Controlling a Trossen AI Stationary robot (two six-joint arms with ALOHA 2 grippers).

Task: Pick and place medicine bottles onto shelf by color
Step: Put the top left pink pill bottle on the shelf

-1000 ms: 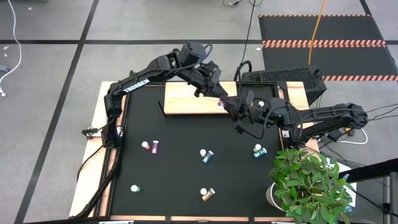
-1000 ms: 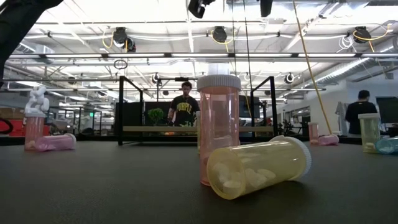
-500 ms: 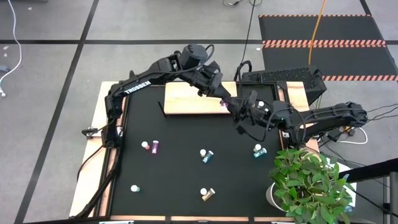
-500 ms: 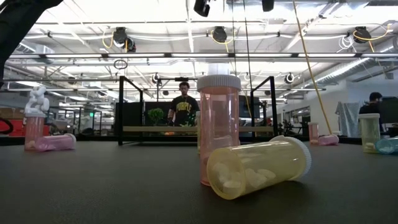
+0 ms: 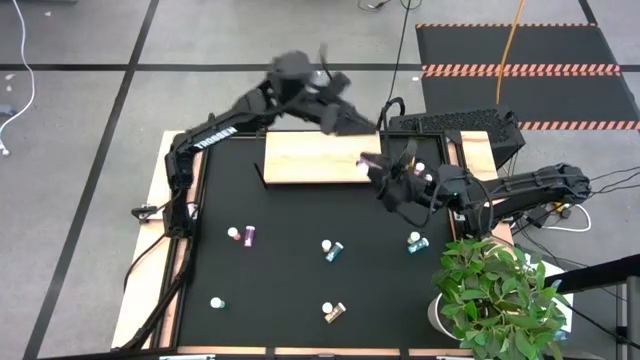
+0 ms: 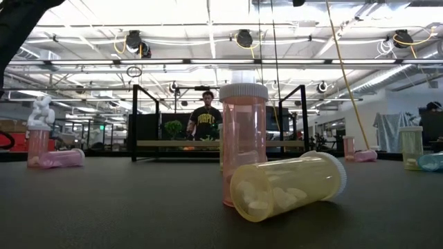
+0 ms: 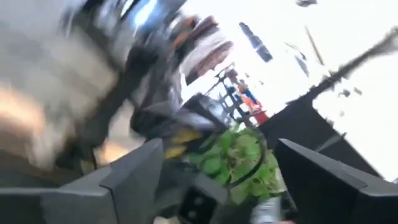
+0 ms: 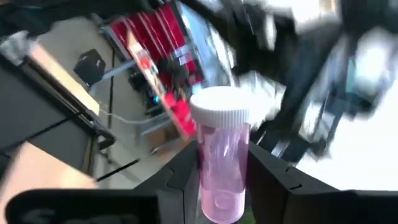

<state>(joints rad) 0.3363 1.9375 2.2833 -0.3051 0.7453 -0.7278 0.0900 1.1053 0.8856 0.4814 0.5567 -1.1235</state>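
At the far edge of the table:
Shelf (image 5: 312,158): a flat pale-wood board, rectangular, with a thin black bracket at its left end, raised above the black table (image 5: 280,270) on a black frame.
Left gripper (image 5: 362,125): raised beyond the shelf's far right corner, fingers spread apart, nothing between them.
Right gripper (image 5: 377,166): at the shelf's right end, fingers clamped on a pink bottle (image 8: 221,160).
Pink bottle: clear pink body, ribbed white cap, upright between the fingers in the right wrist view.
Loose bottles: a pink pair (image 5: 241,235) at left, a teal one (image 5: 332,249) mid-table, a yellow one (image 5: 334,312) lying near the front edge, another teal one (image 5: 415,242) at right, all white-capped.
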